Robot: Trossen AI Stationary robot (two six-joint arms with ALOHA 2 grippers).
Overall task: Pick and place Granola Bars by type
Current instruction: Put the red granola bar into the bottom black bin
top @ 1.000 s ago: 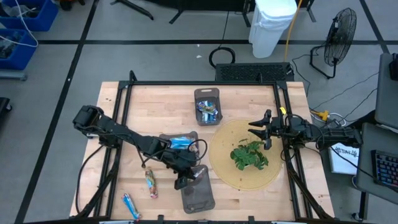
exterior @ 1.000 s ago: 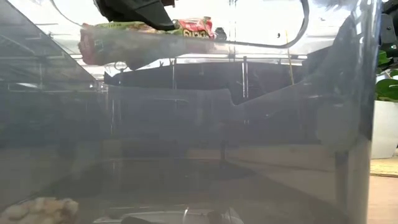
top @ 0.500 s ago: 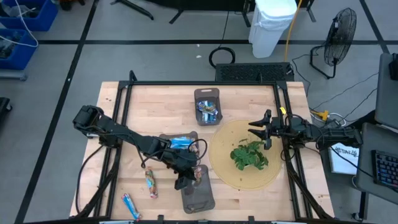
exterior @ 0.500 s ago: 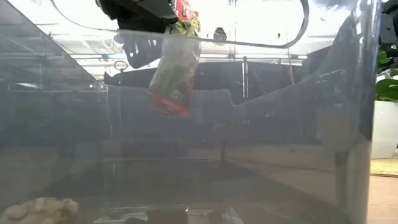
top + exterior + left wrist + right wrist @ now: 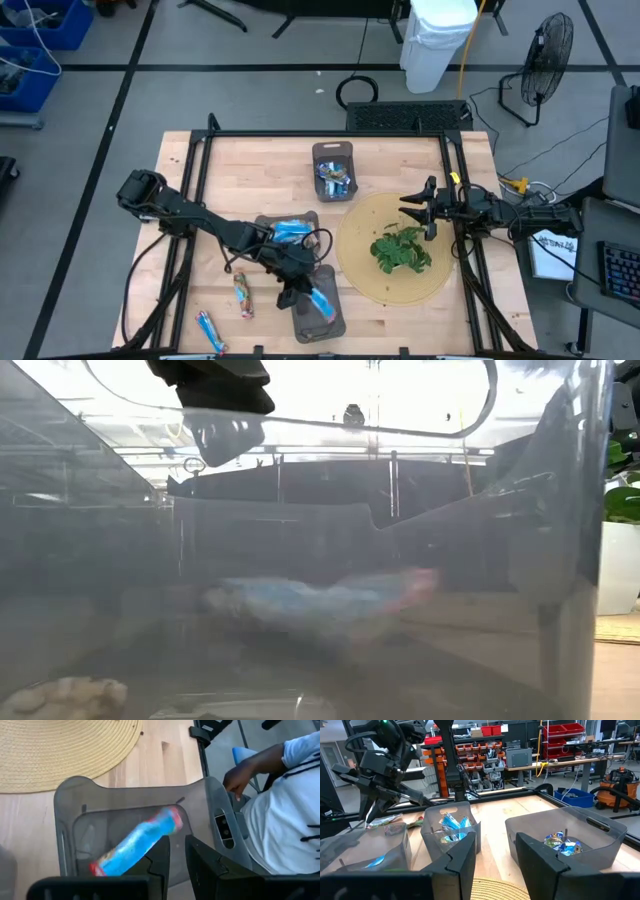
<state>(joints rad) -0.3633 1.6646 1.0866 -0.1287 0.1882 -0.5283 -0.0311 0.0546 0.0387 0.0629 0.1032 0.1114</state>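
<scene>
No brand or lettering can be read on any wrapper. The left end effector (image 5: 297,292) hangs over the near grey tray (image 5: 318,318) at the front of the tabletop (image 5: 250,170), its fingers (image 5: 159,862) a small way apart with nothing between them. Below it a blue-and-white granola bar (image 5: 320,302) is falling slantwise into that tray, one end red, blurred in the low view. Just behind the left arm a second grey tray (image 5: 288,228) holds more blue-wrapped bars (image 5: 291,231), and a third tray (image 5: 334,170) toward the back edge holds a heap of blue-and-white bars (image 5: 336,180). Two loose bars lie on bare wood near the front left corner: a brownish-orange bar (image 5: 243,295) and a blue bar (image 5: 209,331) close to the edge, with free wood around both. The right end effector (image 5: 428,212) waits over the far rim of the round woven mat (image 5: 362,262), fingers apart and empty, near the green leafy plant (image 5: 402,249). Beyond the front edge a person's arm (image 5: 250,770) in a white sleeve shows.
</scene>
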